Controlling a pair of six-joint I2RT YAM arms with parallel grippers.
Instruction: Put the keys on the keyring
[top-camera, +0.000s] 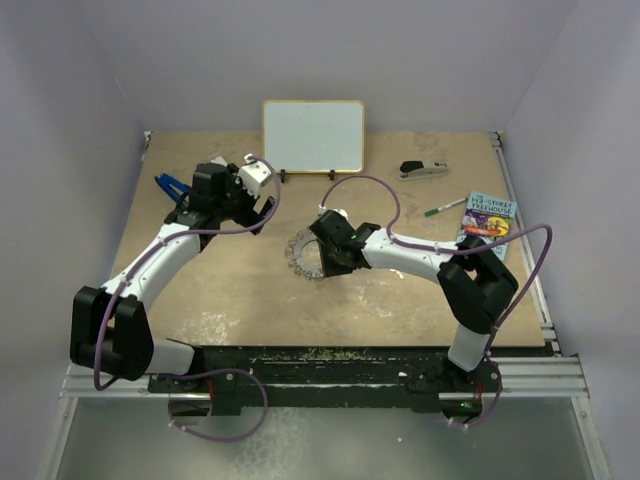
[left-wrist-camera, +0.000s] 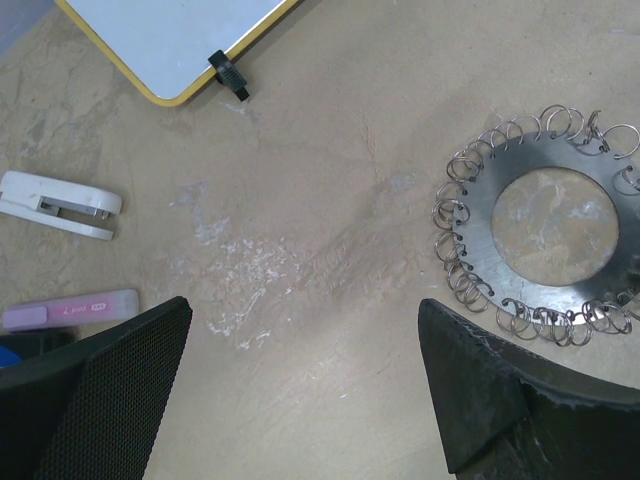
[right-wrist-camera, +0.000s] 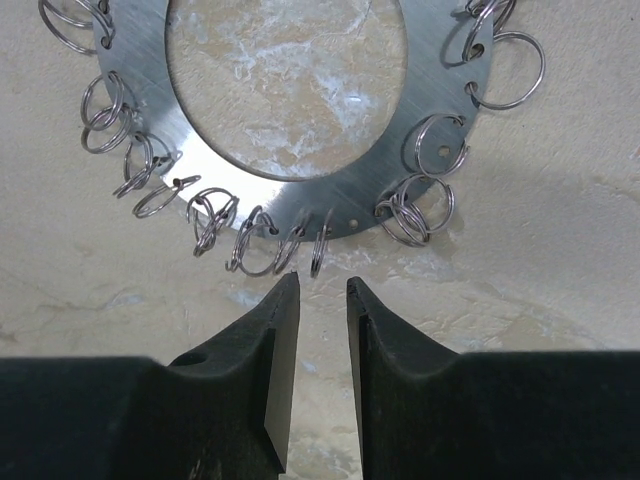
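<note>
Right gripper (right-wrist-camera: 321, 285), fingers narrowly parted and empty, hovered at lower centre just below the keyring (right-wrist-camera: 300, 205); closing there could snag a split ring (right-wrist-camera: 262, 245), dragging the plate.

Grey keyring (right-wrist-camera: 300, 205) lies flat, loops (right-wrist-camera: 412, 212) fringing rim.

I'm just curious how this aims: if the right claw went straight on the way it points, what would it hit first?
Probably the small wire loops fringing the keyring, just ahead of the right gripper; its height above the table is unclear.
</note>
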